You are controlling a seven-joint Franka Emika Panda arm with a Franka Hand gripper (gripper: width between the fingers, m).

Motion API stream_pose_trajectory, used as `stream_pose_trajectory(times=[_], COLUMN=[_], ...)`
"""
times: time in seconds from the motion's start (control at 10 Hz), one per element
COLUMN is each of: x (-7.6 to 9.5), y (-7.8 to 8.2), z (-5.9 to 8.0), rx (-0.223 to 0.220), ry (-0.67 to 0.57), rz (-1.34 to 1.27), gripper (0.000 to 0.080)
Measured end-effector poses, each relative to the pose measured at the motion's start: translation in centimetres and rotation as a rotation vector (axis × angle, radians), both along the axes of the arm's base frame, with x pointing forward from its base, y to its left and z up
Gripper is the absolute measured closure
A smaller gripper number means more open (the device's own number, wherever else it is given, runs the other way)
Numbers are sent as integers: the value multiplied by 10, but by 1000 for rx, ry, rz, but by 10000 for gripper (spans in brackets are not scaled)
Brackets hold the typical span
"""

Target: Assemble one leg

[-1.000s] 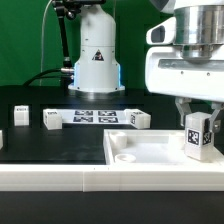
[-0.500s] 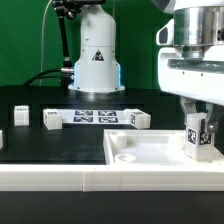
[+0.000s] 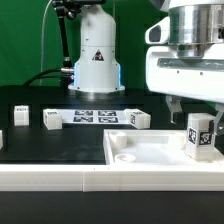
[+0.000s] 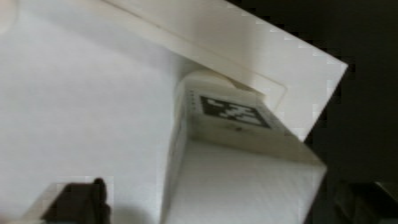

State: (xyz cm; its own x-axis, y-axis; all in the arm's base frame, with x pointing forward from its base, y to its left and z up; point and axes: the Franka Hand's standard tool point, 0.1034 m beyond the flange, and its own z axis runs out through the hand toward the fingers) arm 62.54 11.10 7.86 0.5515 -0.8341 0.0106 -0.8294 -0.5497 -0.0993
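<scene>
Since half a second ago our gripper (image 3: 196,106) has let go of the leg (image 3: 199,135), so that its fingertips now hang beside the leg's top instead of clamping its sides. We see the fingers spread wide and holding nothing; one dark finger (image 3: 175,104) shows in the exterior view, apart from the leg on that view's left. The leg stands upright on its own near the corner of the white tabletop (image 3: 150,148) at the exterior view's right, its black-and-white tag (image 3: 199,136) facing the camera. In the wrist view we look down on the same leg (image 4: 240,165) with its tag (image 4: 231,110) on the face toward us, resting on the tabletop (image 4: 89,100), and one dark fingertip (image 4: 75,200) sits well clear of it. On the black table (image 3: 30,140) behind the tabletop lies the marker board (image 3: 95,117), with three spare legs (image 3: 50,120) lying beside it, two on the exterior view's left and one on its right.
</scene>
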Motion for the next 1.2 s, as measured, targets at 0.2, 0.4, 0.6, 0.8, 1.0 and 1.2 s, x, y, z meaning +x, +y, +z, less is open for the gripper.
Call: stream_pose_trajectory(times=[0.2, 0.4, 0.6, 0.8, 1.0, 1.2], x=[0, 2, 1, 1, 1, 2], y=[2, 1, 3, 3, 3, 2], z=[0, -1, -2, -2, -2, -2], rx=[-23, -44, -70, -96, -117, -124], ry=[-4, -14, -19, -15, -19, -20], rz=[269, 495, 728, 898, 1007, 1058], gripper=[151, 151, 151, 151, 151, 242])
